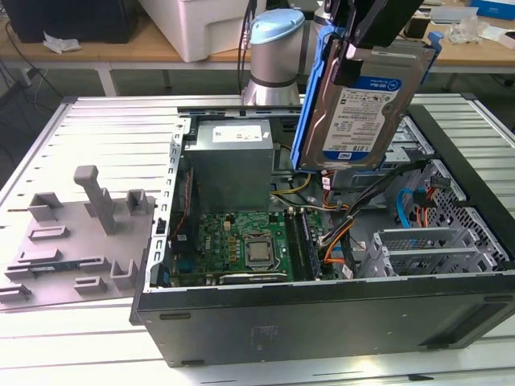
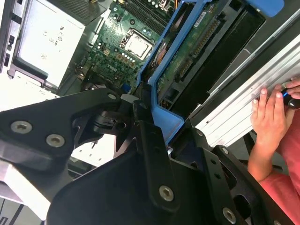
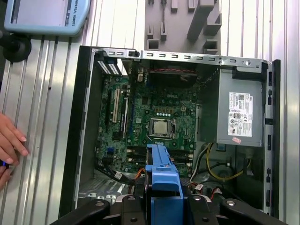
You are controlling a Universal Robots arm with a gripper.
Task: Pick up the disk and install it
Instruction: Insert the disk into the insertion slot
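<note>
The disk [image 1: 362, 108], a silver hard drive with a white-and-blue label and a blue plastic frame, hangs on edge above the open computer case [image 1: 322, 314]. My gripper [image 1: 364, 48] comes down from above and is shut on the disk's upper end. In the exterior view the disk sits over the case's rear middle, to the right of the grey power-supply box [image 1: 233, 153]. In both wrist views the disk's blue frame [image 2: 161, 101] [image 3: 161, 173] sticks out from between my black fingers [image 2: 145, 140], with the motherboard [image 3: 154, 122] below it.
A silver drive cage [image 1: 426, 249] and orange and blue cables fill the case's right side in the exterior view. A grey fixture [image 1: 80, 225] lies on the slatted table left of the case. A person's hand [image 2: 272, 117] rests on the table beside the case. The robot base [image 1: 278, 56] stands behind.
</note>
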